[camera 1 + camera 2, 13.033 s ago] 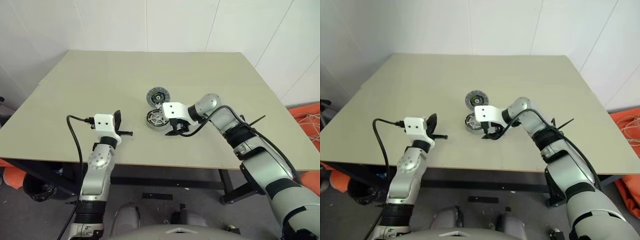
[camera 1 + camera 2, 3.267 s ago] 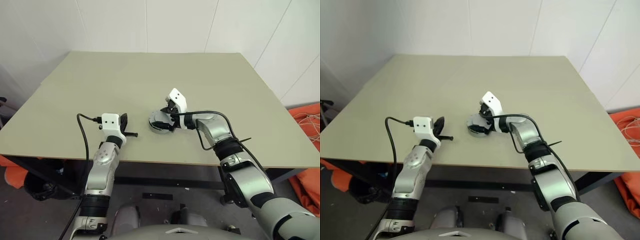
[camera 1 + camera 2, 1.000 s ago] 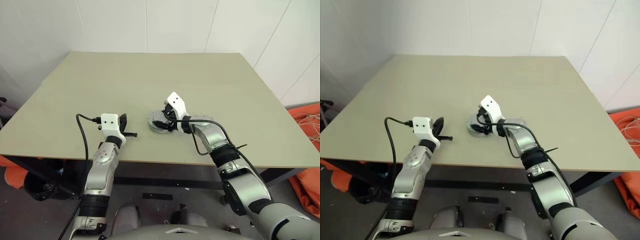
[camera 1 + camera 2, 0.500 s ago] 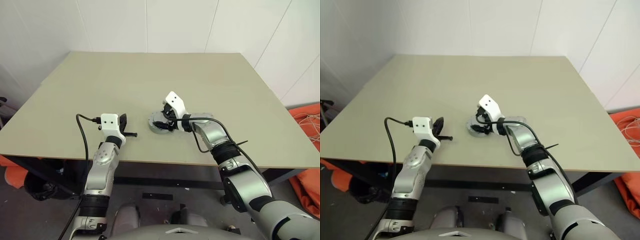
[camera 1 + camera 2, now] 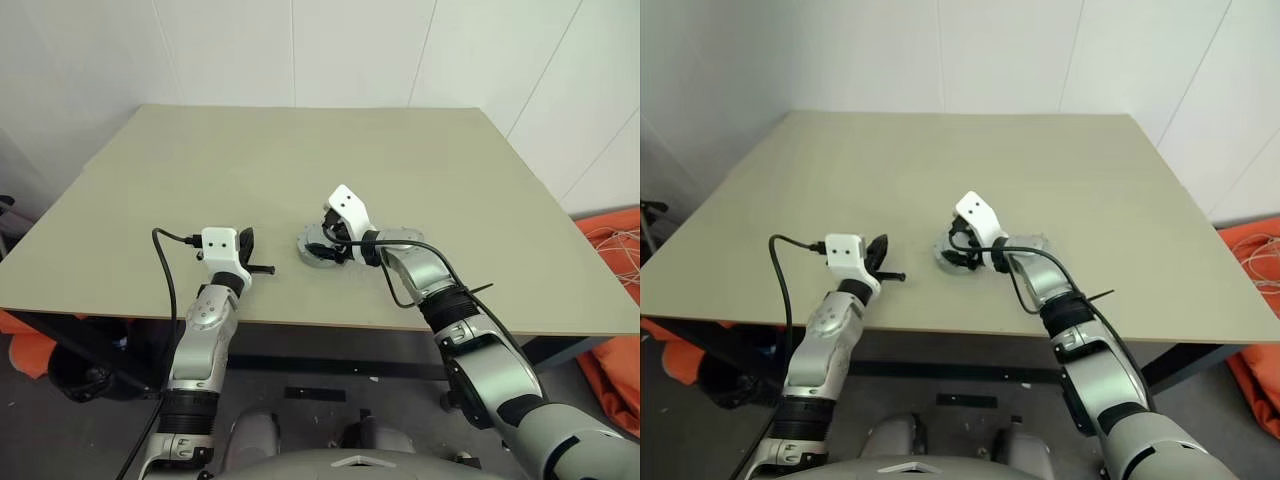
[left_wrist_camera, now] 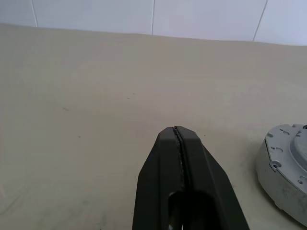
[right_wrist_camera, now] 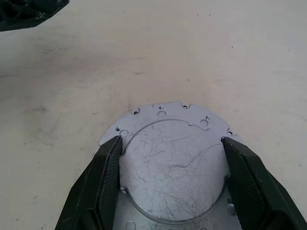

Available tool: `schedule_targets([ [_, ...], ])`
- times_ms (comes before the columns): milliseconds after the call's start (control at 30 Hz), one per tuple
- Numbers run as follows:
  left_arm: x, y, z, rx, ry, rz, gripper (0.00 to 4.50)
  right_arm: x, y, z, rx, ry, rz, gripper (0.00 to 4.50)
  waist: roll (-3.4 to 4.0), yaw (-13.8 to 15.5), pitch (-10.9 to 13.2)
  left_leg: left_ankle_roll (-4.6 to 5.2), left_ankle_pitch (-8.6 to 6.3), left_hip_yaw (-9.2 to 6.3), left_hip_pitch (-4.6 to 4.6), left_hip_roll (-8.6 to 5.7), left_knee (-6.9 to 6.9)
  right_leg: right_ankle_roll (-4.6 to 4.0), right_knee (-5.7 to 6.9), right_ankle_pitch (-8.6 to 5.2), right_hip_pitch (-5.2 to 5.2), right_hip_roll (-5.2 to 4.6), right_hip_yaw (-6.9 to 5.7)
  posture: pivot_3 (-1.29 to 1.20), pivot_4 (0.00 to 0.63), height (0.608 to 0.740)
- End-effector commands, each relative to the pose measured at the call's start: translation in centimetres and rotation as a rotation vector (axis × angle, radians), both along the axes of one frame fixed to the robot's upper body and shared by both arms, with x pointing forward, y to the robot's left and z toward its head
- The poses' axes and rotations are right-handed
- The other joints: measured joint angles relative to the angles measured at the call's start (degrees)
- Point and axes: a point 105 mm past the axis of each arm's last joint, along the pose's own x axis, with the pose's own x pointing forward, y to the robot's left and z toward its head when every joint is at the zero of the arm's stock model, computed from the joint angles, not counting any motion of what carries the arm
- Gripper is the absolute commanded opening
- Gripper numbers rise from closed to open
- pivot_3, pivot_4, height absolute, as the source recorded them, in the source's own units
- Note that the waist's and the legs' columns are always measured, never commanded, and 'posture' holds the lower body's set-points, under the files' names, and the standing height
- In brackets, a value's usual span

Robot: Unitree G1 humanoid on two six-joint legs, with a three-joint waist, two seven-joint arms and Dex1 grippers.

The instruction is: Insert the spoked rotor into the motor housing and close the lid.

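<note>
Motor housing [image 7: 172, 158] sits mid-bench [image 5: 200, 170] with its scratched silver lid [image 7: 175, 167] down on top; right gripper [image 7: 172, 153] fingers straddle that lid, spread wide. Left gripper [image 6: 176, 132] is pinched together, parked just beside.

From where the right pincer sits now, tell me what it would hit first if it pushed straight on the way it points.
The right pincer points down at the closed lid of the motor housing, its fingers open either side of the raised disc. It would probably meet that scratched silver face first, though depth is unclear.
</note>
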Motion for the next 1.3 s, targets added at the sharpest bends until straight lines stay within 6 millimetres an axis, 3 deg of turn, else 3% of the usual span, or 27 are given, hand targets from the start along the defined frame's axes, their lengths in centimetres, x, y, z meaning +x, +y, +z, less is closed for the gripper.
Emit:
schedule_targets([
  [33, 0.6, -0.6, 1.6, -0.031, -0.03, -0.052, 0.0, -0.3, -0.5, -1.0, -0.05, 0.041, 0.004, 3.18, 0.0, 0.04, 0.0, 0.0, 0.0, 0.0, 0.06, 0.0, -0.04, 0.0, -0.04, 0.0, 0.07, 0.0, 0.0, 0.0, 0.0, 0.74],
  [133, 1.7, -1.4, 2.0, -0.063, 0.026, -0.146, 0.0, -0.2, -0.5, -1.0, -0.054, 0.044, 0.003, 3.18, 0.0, 0.11, 0.0, 0.01, -0.01, 0.01, 0.28, -0.02, -0.17, 0.0, -0.19, 0.0, 0.26, 0.0, 0.0, 0.0, 0.0, 0.74],
  [267, 3.9, -0.8, 2.4, -0.108, 0.126, -0.188, 0.0, -0.1, -0.3, -1.0, -0.052, 0.046, 0.0, 3.18, 0.0, -0.02, 0.0, -0.02, 0.01, 0.02, 0.3, -0.04, -0.2, -0.01, -0.18, 0.0, 0.26, 0.0, 0.0, 0.0, 0.0, 0.74],
  [467, 5.1, -1.3, 3.7, -0.172, 0.178, -0.276, 0.0, 0.0, -0.1, -0.9, -0.045, 0.046, -0.006, 3.18, 0.01, -0.06, 0.0, -0.16, 0.09, 0.03, 0.31, -0.07, -0.36, -0.03, -0.33, 0.01, 0.27, 0.0, 0.01, 0.0, 0.0, 0.74],
  [933, 3.1, -5.5, 2.8, -0.304, 0.381, -0.545, 0.0, 0.0, -0.1, -0.7, -0.04, 0.042, -0.013, 3.18, 0.01, -0.05, 0.0, -0.16, 0.09, 0.04, 0.37, -0.06, -0.43, -0.02, -0.42, 0.01, 0.34, 0.0, 0.01, 0.0, 0.0, 0.74],
  [1100, 2.5, -6.2, 1.6, -0.303, 0.453, -0.572, 0.0, 0.0, 0.1, -0.7, -0.036, 0.042, -0.013, 3.18, 0.01, -0.14, 0.0, -0.16, 0.09, 0.05, 0.4, -0.05, -0.59, -0.02, -0.67, 0.01, 0.42, 0.02, -0.01, 0.0, 0.0, 0.74],
  [1300, 3.2, -6.3, 0.8, -0.269, 0.489, -0.542, 0.0, 0.0, 0.3, -0.5, -0.027, 0.041, -0.011, 3.18, 0.01, -0.08, 0.0, -0.14, 0.08, 0.05, 0.44, -0.06, -0.72, -0.01, -0.75, 0.01, 0.46, 0.04, -0.01, 0.0, 0.0, 0.74],
])
